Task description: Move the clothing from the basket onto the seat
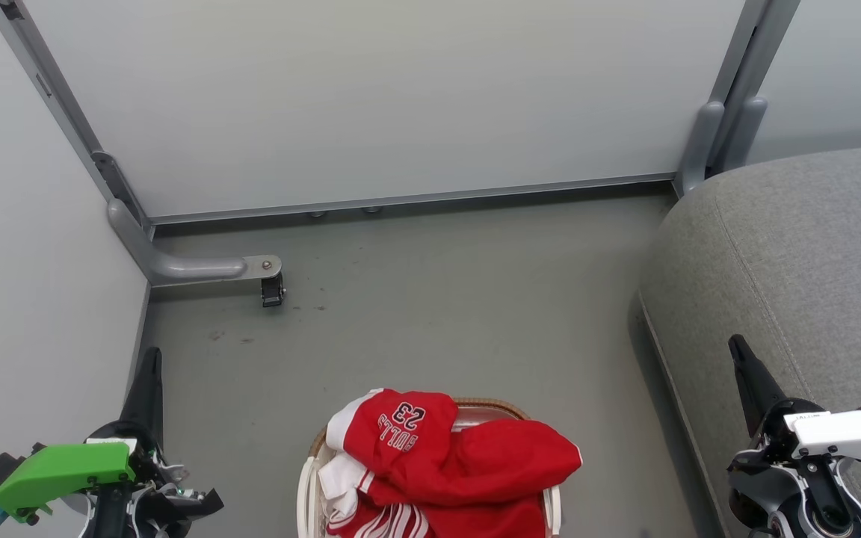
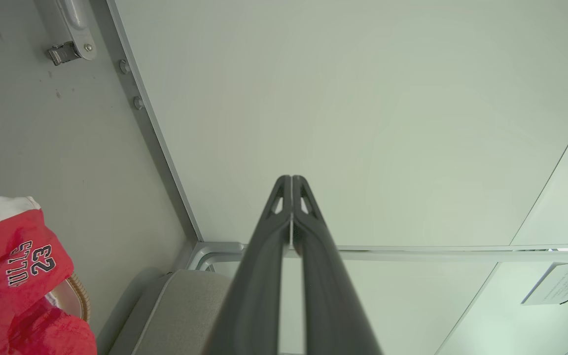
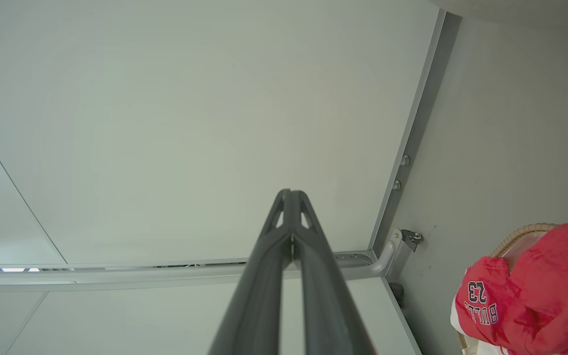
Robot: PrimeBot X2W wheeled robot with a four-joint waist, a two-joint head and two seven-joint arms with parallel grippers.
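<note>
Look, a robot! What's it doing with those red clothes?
It's meant to move the clothing from the basket onto the seat, but it has not grabbed anything yet. The clothing is heaped in the basket right in front of the robot. The left gripper and the right gripper are both shut and hold nothing, one at each side of the basket. The seat is off to the robot's right.

Open floor point(image 1: 438, 314) between basket point(image 1: 306, 486) and wall panel point(image 1: 400, 104), seat point(image 1: 812, 246) close on right, caster foot point(image 1: 272, 290) far left
</note>
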